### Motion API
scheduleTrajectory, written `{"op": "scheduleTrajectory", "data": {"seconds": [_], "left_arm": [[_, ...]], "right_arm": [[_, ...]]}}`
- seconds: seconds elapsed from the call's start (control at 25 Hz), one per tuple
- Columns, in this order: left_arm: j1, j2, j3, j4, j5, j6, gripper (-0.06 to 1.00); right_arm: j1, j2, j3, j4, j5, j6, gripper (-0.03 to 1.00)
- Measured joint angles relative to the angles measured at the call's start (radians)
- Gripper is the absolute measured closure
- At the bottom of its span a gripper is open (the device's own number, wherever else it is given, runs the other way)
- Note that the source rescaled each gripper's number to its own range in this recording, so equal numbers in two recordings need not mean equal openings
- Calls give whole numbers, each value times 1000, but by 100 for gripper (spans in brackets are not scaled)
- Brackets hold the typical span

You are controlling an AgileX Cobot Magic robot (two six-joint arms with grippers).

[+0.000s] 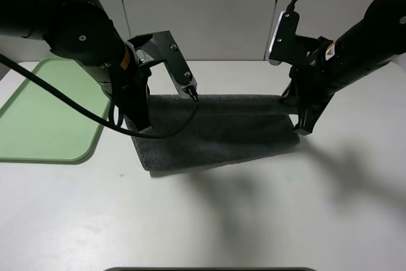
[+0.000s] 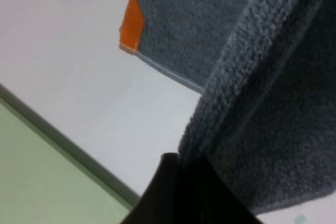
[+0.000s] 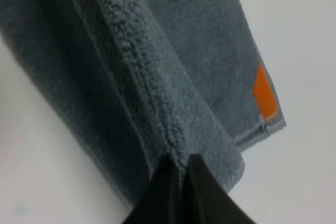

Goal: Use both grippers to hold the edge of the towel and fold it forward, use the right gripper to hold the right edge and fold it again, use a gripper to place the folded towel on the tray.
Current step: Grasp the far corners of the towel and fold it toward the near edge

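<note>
grey towel edge is clamped in left fingers and right fingers.

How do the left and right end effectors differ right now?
The left end effector sits on a bulkier arm with an orange ring; the right end effector carries a silver-white plate. Left pinches the end of the towel nearer the tray, right the far end. Both are shut on the towel.
</note>
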Motion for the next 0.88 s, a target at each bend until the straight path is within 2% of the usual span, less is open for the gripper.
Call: {"op": "scheduleTrajectory", "data": {"seconds": [0.36,0.88], "left_arm": [[74,115,0,10,-121,4,94],[110,194,0,61,-261,4,94]], "right_arm": [[0,77,-3,-19,-147,0,97],[-3,156,-3,-32,-319,4,97]]}}
